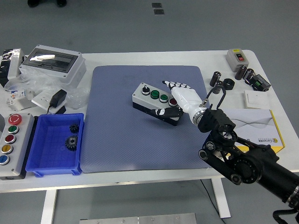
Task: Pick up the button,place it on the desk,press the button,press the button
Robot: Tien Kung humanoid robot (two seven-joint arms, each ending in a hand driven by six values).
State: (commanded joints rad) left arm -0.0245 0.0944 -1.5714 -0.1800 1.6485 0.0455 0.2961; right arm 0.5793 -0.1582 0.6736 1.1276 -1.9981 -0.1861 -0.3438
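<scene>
Grey mat [121, 140], button box [156, 99] at its centre, tilted.
The right hand [180, 99] gripped the box's right end: white fingers [176, 86] lay along the far edge, thumb [169, 112] under the near black base, closed on it beside the red button [173, 101].

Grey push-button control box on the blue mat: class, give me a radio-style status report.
Right hand shut on grey push-button control box, box tilted, one end lifted off blue mat. Left hand out of view. Nothing blocking the mat.
</scene>
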